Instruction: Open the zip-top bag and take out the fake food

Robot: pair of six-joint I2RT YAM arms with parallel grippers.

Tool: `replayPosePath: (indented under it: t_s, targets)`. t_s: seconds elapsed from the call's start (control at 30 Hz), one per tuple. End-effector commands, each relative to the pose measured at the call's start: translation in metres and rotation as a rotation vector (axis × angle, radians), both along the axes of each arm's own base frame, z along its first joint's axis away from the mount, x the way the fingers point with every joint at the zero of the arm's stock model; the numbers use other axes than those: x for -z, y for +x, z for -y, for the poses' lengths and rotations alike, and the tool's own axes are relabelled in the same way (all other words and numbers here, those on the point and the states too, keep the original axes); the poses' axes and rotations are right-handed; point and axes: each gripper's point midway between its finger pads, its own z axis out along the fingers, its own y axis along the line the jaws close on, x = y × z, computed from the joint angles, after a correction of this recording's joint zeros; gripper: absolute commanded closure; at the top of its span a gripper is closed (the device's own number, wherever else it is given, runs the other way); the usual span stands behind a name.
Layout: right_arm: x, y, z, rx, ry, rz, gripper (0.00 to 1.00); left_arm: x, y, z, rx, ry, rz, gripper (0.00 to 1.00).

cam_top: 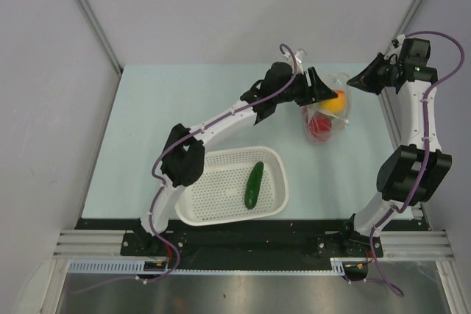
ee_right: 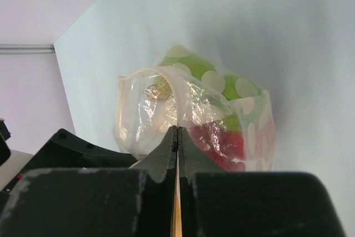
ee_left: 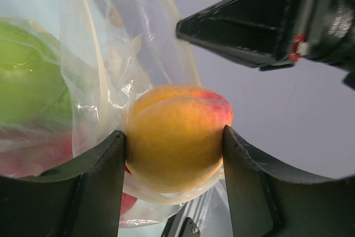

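Toward one o'clock on the table (cam_top: 147, 123), seen from overhead, the bag (cam_top: 329, 129) is being held with its mouth gaping toward twelve o'clock. At that mouth an orange fruit (ee_left: 177, 137) is being clasped by the left gripper (cam_top: 326, 95), reaching in from nine o'clock; its fingers are being pressed against the fruit's two flanks at a middling spread. The fruit is being carried partly outside the rim, with clear film lying under its lower half. At two o'clock of the mouth the rim appears to be being pinched by the right gripper (ee_right: 176, 131), whose jaws are fully closed with a thin pale strip between them. A red fruit (ee_right: 219, 140) and a green fruit (ee_right: 194, 67) are being kept inside the bag, while a cucumber (cam_top: 254, 184) is lying in the basket (cam_top: 280, 182) at six o'clock.

Several risks are being judged likely. If film is being trapped under a finger, the whole bag could be dragged along and the rim pulled from the right pinch. Being smooth and round, the fruit could be squeezed out sideways. If the bag is being tipped, the remaining fruit could be spilled
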Motion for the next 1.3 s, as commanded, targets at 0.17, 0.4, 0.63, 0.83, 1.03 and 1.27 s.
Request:
replayPosePath:
  t_s: [0.17, 0.4, 0.63, 0.83, 1.03, 1.27]
  targets:
    - [-0.003, 0.004, 0.020, 0.032, -0.053, 0.011, 1.00, -0.121, -0.029, -0.037, 0.165, -0.447, 0.114, 1.00]
    - [0.004, -0.006, 0.002, 0.005, -0.038, -0.010, 1.00, -0.071, -0.015, -0.029, 0.147, -0.327, -0.004, 1.00]
    - [0.015, -0.019, -0.004, -0.008, -0.036, -0.036, 1.00, -0.053, 0.002, -0.016, 0.154, -0.369, -0.084, 1.00]
    - [0.005, -0.029, -0.024, -0.026, 0.011, -0.037, 1.00, -0.031, 0.028, -0.005, 0.128, -0.330, -0.168, 0.98]
    - [0.022, -0.032, -0.045, -0.040, 0.076, -0.072, 1.00, -0.008, 0.037, 0.001, 0.093, -0.319, -0.248, 0.82]
    - [0.017, -0.024, -0.047, -0.029, 0.104, -0.057, 1.00, 0.014, 0.036, -0.004, 0.067, -0.181, -0.214, 0.45]
